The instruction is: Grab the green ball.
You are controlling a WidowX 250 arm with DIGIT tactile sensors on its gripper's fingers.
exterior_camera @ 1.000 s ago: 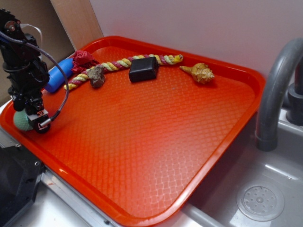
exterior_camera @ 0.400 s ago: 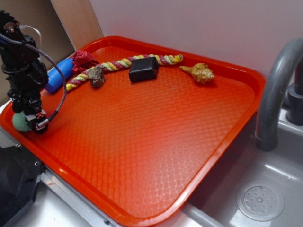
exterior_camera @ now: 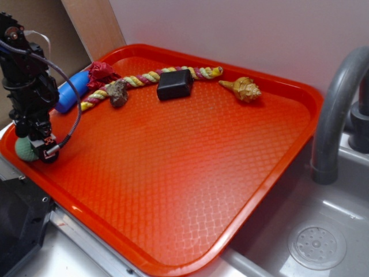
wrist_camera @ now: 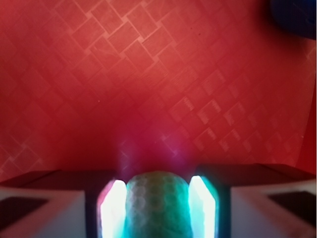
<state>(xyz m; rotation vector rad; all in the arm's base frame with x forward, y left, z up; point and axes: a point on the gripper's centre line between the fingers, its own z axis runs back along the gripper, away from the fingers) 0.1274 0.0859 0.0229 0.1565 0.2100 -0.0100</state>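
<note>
Gripping the green ball (wrist_camera: 157, 206) is what you see in the wrist view: both fingers (wrist_camera: 113, 210) sit flush against its sides, no gap visible, so you can log the jaws as closed on it. In the exterior view the gripper (exterior_camera: 36, 147) stands at the near-left corner of the red tray (exterior_camera: 190, 173), with the ball (exterior_camera: 24, 148) peeking out pale green on its left, low against the tray floor. Whether the ball is resting on the tray or just lifted, you cannot tell.

Risks to note:
- Round, dimpled surface, narrow contact. If the pads sit off the ball's widest line, expect it to squirt out as you lift.
- The tray rim runs just beside the gripper. A sideways move before rising could clip it and knock the ball loose.
- The blue cylinder (exterior_camera: 70, 92) lies near, behind the arm; the rope (exterior_camera: 144, 78), black block (exterior_camera: 174, 84) and shell (exterior_camera: 245, 89) are well apart and pose no concern.

Judgement: lift straight up, slowly, and check the wrist view for slip.
</note>
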